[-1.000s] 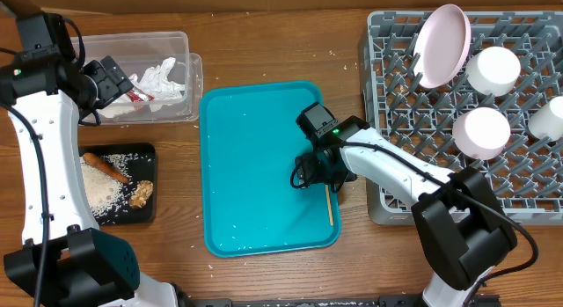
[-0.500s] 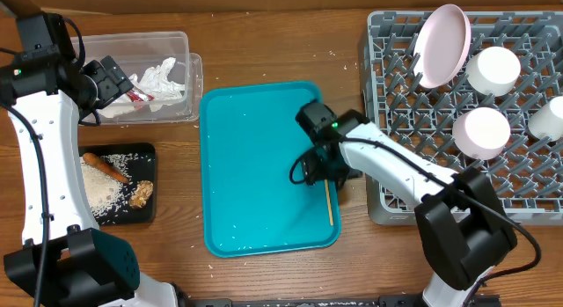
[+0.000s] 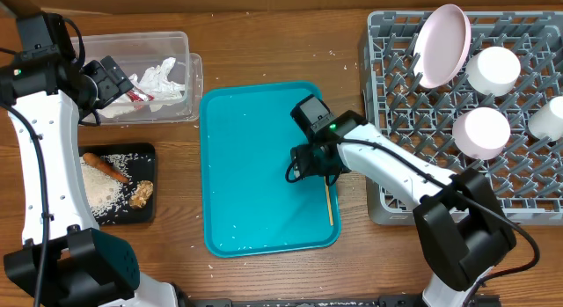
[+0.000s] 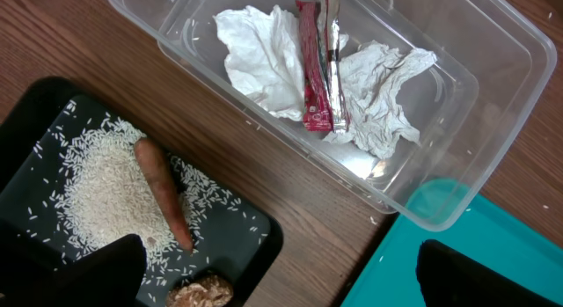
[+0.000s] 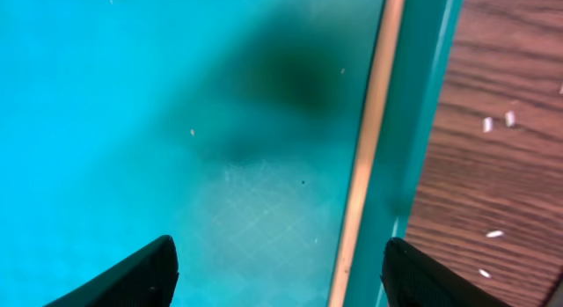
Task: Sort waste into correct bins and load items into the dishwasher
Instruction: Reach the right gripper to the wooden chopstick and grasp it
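A thin wooden chopstick [image 3: 330, 204] lies along the right inner edge of the teal tray [image 3: 237, 166]; it also shows in the right wrist view [image 5: 368, 149]. My right gripper [image 3: 310, 165] is open and empty, low over the tray just left of the chopstick [image 5: 277, 276]. My left gripper [image 3: 98, 83] is open and empty [image 4: 277, 276]. The clear tub [image 3: 189, 78] holds a crumpled napkin [image 4: 264, 65] and red wrapper [image 4: 315, 74]. The black tray [image 3: 148, 215] holds rice [image 4: 106, 188], a carrot [image 4: 163, 193] and a brown lump [image 4: 201, 294]. The grey rack [image 3: 396, 122] holds a pink plate [image 3: 442, 45] and white cups [image 3: 493, 71].
Loose rice grains lie on the wooden table [image 5: 497, 184] right of the teal tray. The rack stands close to the tray's right edge. A cardboard wall runs along the back.
My right gripper has barely moved over the teal tray, still just beside the chopstick's upper end. The left arm has not moved.
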`<state>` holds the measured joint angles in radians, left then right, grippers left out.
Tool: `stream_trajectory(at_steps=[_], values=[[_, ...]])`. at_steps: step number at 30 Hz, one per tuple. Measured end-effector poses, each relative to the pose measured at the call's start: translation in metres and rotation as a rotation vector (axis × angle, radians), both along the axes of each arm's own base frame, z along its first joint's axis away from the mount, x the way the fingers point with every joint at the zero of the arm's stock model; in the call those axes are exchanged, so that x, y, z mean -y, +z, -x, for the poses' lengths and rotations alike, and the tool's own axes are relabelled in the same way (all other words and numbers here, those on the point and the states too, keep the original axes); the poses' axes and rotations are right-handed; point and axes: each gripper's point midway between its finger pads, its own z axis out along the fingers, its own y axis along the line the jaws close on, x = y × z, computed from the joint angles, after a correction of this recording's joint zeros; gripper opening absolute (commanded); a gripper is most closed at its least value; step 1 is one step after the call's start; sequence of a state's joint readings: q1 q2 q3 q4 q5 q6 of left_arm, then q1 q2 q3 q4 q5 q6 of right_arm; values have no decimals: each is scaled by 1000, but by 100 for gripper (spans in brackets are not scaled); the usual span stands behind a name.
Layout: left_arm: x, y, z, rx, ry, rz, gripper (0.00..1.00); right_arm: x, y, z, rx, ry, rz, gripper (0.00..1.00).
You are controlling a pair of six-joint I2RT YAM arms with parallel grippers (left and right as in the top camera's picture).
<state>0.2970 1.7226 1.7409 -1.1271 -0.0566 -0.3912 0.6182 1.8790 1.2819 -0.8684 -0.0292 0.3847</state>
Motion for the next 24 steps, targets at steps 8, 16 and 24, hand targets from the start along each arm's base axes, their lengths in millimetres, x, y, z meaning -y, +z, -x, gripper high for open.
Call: stream_trajectory(at_steps=[8,16,24], values=[[0,0,0,0,0,0,100,0,-12,7,-13,5,-9,77],[0,0,0,0,0,0,100,-2,-26,13,-41,15,-8,77],[0,0,0,0,0,0,100,-1,-31,13,-29,43,40,63]])
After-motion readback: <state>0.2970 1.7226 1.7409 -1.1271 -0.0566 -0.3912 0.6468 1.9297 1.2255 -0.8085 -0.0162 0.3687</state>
